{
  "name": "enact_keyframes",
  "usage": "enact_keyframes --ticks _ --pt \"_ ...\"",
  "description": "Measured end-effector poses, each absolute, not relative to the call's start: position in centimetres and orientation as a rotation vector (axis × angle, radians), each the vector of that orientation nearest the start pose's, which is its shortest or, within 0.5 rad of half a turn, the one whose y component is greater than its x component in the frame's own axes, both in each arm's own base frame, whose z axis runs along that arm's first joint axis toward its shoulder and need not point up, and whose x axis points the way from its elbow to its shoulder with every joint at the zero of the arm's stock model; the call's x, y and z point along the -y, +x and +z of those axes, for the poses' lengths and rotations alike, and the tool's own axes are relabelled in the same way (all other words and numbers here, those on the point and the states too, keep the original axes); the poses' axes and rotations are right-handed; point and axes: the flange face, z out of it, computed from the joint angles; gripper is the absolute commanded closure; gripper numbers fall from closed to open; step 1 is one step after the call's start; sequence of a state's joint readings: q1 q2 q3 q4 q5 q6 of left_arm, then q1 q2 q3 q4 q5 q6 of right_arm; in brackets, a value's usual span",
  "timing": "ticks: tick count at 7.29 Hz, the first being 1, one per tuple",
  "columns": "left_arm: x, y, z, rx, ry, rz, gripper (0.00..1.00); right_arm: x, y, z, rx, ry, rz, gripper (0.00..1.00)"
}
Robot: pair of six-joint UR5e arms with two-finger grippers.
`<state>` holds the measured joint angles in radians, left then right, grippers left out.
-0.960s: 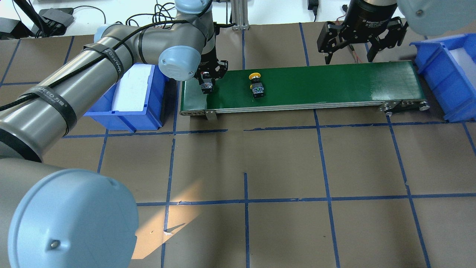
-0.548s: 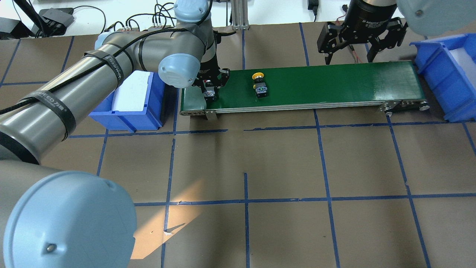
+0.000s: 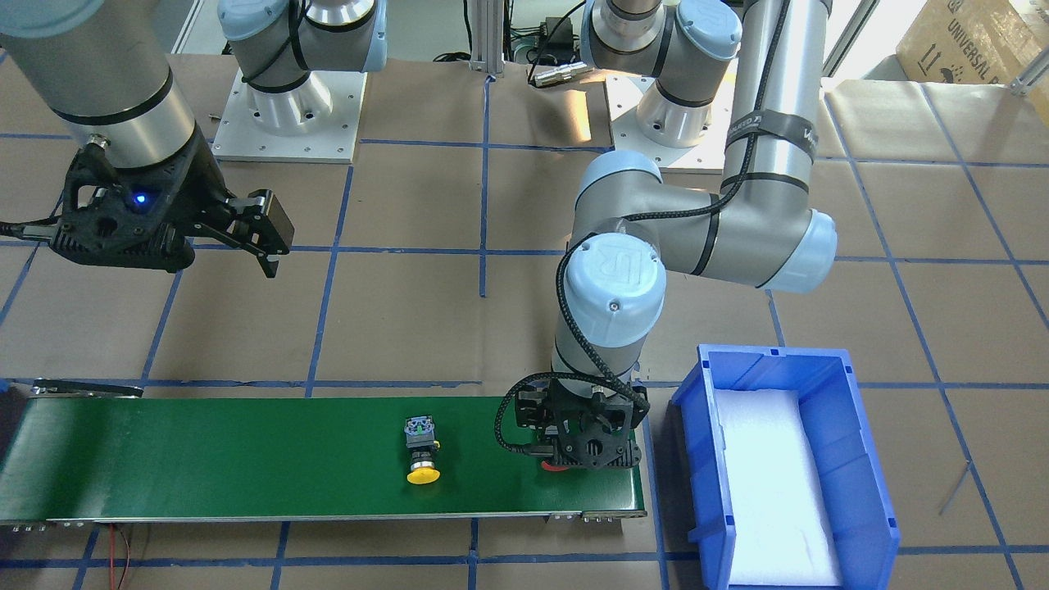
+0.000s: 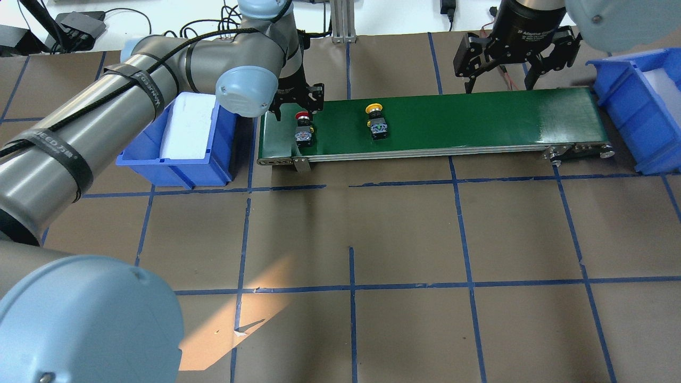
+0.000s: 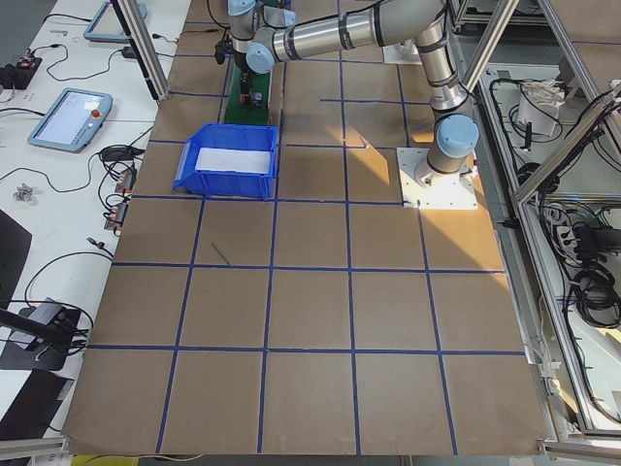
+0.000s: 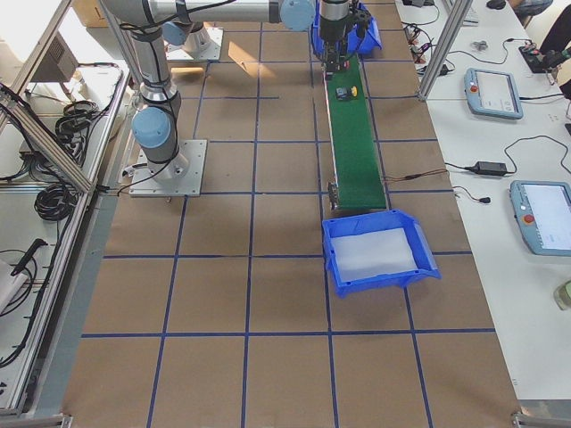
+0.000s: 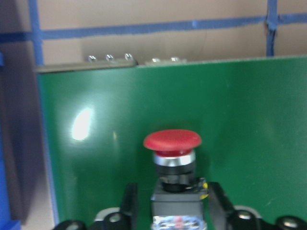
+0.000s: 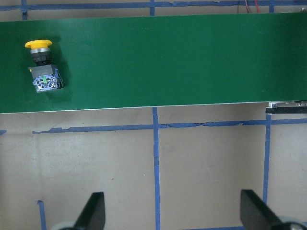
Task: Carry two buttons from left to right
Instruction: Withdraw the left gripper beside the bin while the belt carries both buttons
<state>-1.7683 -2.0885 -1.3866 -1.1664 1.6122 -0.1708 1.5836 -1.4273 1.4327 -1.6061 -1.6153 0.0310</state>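
The red button is seen lying on its side at the left end of the green conveyor belt, cap pointed away from the robot. The left gripper is positioned right over it. In the wrist view its fingers are parted and released, set on either side of the grey-black body. A sliver of green belt is shown between one finger and the body, so nothing is gripped.

The yellow button is found farther along the same belt, well apart from the red one. It is also laid on its side, with its cap turned the same way.

The right gripper is held high, its fingers spread wide and empty. They are set over the brown tabletop beside the belt's right stretch, and the yellow button is caught in the corner of its wrist camera.

A blue bin is placed just beside the belt's left end. A second blue bin is placed at the right end.
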Motion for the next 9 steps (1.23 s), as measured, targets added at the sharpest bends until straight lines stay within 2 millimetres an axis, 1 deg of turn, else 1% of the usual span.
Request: enact_keyframes --ticks 1,2,3,4,5,7,8,9 --pt "63.6 -24.5 35.0 -3.106 0.013 -0.121 0.00 55.4 13.5 48.4 -3.196 0.030 -0.048 0.00" --pt "61.6 -22.1 39.5 -3.102 0.006 -0.104 0.00 55.4 13.4 48.3 -3.203 0.031 -0.046 0.00" --pt "59.3 -19.9 43.4 -3.098 0.031 -0.070 0.00 55.4 13.4 48.1 -3.205 0.033 -0.038 0.00" --pt "56.8 -18.1 46.3 -3.099 0.052 -0.033 0.00 55.3 13.4 47.5 -3.205 0.035 -0.033 0.00" --pt "54.6 -17.0 47.4 -3.100 0.072 -0.001 0.00 55.4 13.4 46.9 -3.204 0.037 -0.051 0.00" --pt "50.4 -15.6 47.0 -3.108 0.122 0.031 0.00 55.6 13.4 46.5 -3.205 0.037 -0.087 0.00" --pt "49.2 -15.5 47.1 -3.123 0.131 0.028 0.00 55.6 13.4 46.4 -3.204 0.037 -0.089 0.00" --pt "48.7 -15.6 47.2 -3.142 0.135 0.025 0.00 55.6 13.4 46.5 -3.201 0.038 -0.089 0.00"
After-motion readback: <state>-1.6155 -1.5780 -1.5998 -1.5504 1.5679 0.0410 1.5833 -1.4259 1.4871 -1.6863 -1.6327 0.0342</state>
